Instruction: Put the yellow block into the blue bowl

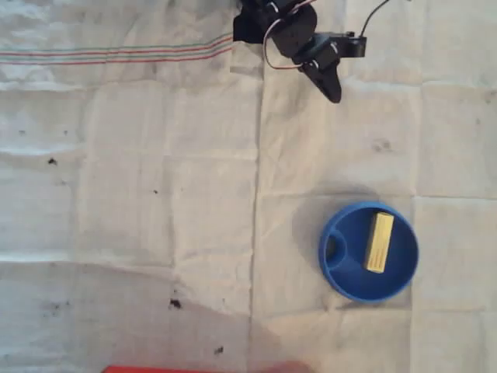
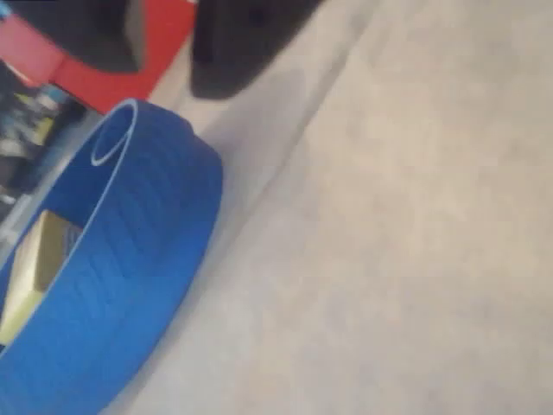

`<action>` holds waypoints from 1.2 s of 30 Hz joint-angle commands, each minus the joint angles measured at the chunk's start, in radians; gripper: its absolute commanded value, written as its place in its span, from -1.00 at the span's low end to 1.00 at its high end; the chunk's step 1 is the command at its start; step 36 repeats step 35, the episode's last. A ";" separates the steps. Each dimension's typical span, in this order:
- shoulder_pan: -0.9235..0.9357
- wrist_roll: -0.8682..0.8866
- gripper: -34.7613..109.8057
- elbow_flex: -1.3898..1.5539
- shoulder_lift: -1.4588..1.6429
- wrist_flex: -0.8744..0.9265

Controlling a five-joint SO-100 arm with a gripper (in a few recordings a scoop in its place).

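The blue bowl (image 1: 335, 268) sits on the cloth at the lower right of the overhead view. The yellow block (image 1: 379, 242) lies inside it, in the right half, pointing up and down the picture. My gripper (image 1: 332, 92) hangs far above the bowl near the top edge, pointing down-right, with nothing in it. In the wrist view the blue bowl (image 2: 130, 285) is at the lower left with the yellow block (image 2: 39, 259) showing over its rim. My gripper (image 2: 168, 69) is at the top, its two dark fingers a little apart, with cloth showing between them.
A pale creased cloth (image 1: 155, 194) covers the table, with small dark specks (image 1: 175, 303) on its left part. A red object (image 1: 202, 368) lies along the bottom edge; in the wrist view the red object (image 2: 112, 65) shows beyond the bowl.
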 commanded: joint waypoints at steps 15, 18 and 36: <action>-0.011 -0.012 -0.52 0.149 0.121 -0.021; -0.011 -0.005 -0.52 0.169 0.121 -0.032; -0.009 -0.002 -0.52 0.222 0.121 -0.023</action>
